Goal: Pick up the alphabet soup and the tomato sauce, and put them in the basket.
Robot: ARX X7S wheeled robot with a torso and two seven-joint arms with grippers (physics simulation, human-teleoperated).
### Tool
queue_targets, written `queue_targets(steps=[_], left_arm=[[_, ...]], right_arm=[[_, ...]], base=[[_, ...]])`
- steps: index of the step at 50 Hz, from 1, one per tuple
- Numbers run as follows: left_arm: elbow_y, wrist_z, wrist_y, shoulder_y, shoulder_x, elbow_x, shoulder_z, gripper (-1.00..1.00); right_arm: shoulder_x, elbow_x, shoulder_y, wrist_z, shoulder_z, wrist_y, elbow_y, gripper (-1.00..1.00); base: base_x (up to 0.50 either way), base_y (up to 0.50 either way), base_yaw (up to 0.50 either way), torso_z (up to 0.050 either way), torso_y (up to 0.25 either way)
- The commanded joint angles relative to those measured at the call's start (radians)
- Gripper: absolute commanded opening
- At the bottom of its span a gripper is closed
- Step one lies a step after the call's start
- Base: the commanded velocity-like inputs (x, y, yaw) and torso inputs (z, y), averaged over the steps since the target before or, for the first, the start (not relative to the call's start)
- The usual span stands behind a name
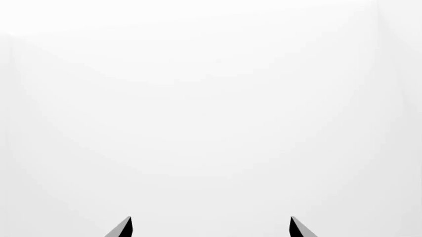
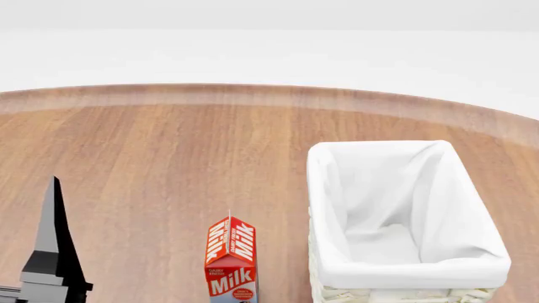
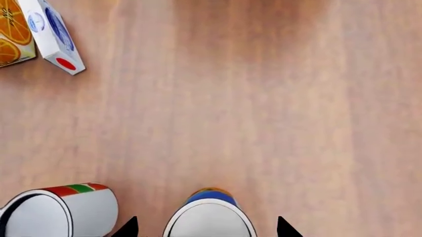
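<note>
Jaws of the right gripper [image 3: 207, 228] stand released astride the alphabet soup [image 3: 209, 217], seemingly untouched; left gripper [image 1: 211, 228] likewise spread.

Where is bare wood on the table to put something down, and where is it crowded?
Head view: bare wood from the table's far edge to the milk carton, left of the basket. Right wrist view: crowded at the tomato sauce and alphabet soup; bare beyond, beside the orange carton.

A wooden surface [image 2: 168, 164] with straight lengthwise grain fills the lower part of the head view. Its curved far edge has a pale sheen. Above it spreads a plain white backdrop [image 2: 269, 44], evenly lit.
</note>
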Motion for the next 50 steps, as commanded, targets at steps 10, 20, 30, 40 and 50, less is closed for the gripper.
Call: queue_targets(steps=[10, 20, 30, 40, 50], left_arm=[[-0.01, -0.005, 0.012, 0.005, -0.003, 0.0, 0.006, 1.0], [-0.015, -0.006, 0.014, 0.002, -0.005, 0.0, 0.009, 1.0], [-0.008, -0.008, 0.003, -0.005, -0.008, -0.002, 0.014, 1.0], [-0.013, -0.011, 0.014, 0.0, -0.01, -0.001, 0.015, 1.0], [-0.017, -0.013, 0.018, 0.001, -0.011, -0.002, 0.017, 1.0]], right_arm=[[-0.003, -0.046, -0.014, -0.04, -0.022, -0.039, 0.029, 1.0], [0.002, -0.012, -0.01, -0.021, -0.02, -0.029, 0.023, 1.0], [0.0, -0.024, -0.018, -0.036, -0.025, -0.044, 0.031, 1.0], [-0.001, -0.028, -0.026, -0.041, -0.031, -0.054, 0.034, 1.0], [-0.009, -0.058, -0.027, -0.064, -0.055, -0.069, 0.061, 1.0]], base=[[0.0, 0.0, 0.0, 0.0, 0.0], [0.0, 0.0, 0.0, 0.0, 0.0], [0.0, 0.0, 0.0, 0.0, 0.0], [0.0, 0.0, 0.0, 0.0, 0.0], [0.0, 0.0, 0.0, 0.0, 0.0]])
